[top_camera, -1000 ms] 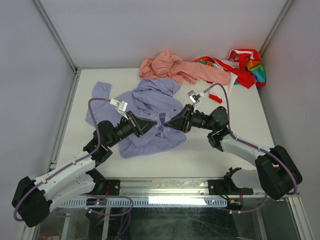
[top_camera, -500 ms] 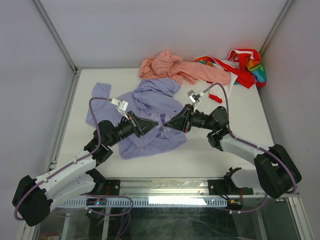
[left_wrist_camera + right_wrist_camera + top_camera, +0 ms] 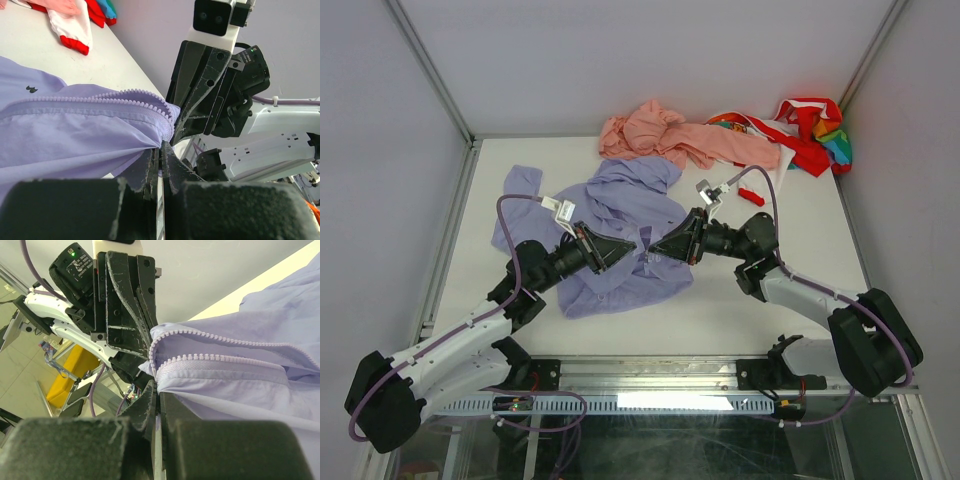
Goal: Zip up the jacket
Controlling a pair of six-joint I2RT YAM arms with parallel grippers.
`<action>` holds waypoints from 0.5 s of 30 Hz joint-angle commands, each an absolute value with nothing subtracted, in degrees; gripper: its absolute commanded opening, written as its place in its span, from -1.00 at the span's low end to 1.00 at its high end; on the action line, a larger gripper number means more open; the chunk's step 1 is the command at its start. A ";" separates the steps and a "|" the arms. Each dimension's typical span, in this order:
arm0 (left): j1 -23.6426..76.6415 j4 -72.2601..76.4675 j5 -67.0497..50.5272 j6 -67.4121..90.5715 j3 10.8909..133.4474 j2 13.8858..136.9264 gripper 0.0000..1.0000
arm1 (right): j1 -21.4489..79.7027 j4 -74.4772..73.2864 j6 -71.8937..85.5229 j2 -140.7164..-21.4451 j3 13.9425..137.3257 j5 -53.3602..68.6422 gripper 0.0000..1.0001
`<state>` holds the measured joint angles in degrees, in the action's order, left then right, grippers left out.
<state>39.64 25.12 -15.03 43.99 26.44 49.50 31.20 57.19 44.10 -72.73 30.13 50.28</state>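
Observation:
The lavender jacket (image 3: 620, 215) lies crumpled at the middle of the table, its front lifted where both grippers meet. My left gripper (image 3: 628, 252) is shut on the jacket's lower front edge (image 3: 75, 140) beside one row of zipper teeth (image 3: 135, 95). My right gripper (image 3: 658, 250) is shut on the facing edge (image 3: 225, 385), just under its zipper teeth (image 3: 220, 357). The two grippers point tip to tip, almost touching. No zipper slider shows in any view.
A salmon-pink garment (image 3: 665, 135) lies at the back centre. A red-white multicoloured garment (image 3: 800, 135) lies at the back right corner. Enclosure posts and walls (image 3: 430, 70) bound the table. The table's front edge (image 3: 650, 355) runs above the arm bases.
Both grippers have stayed almost still, holding the jacket front between them. The jacket fabric has not visibly shifted.

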 commanded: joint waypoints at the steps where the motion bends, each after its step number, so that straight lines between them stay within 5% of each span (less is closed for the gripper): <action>1: 38.94 28.65 -14.26 44.65 26.81 48.45 -1.00 | 30.81 61.17 44.37 -72.25 30.81 50.80 -1.00; 15: 38.75 29.08 -15.76 45.04 26.90 49.53 -1.00 | 30.59 62.90 45.77 -71.89 31.07 51.36 -1.00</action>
<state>39.27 25.36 -15.07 44.31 26.44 49.52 30.87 58.04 44.95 -72.73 30.13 50.48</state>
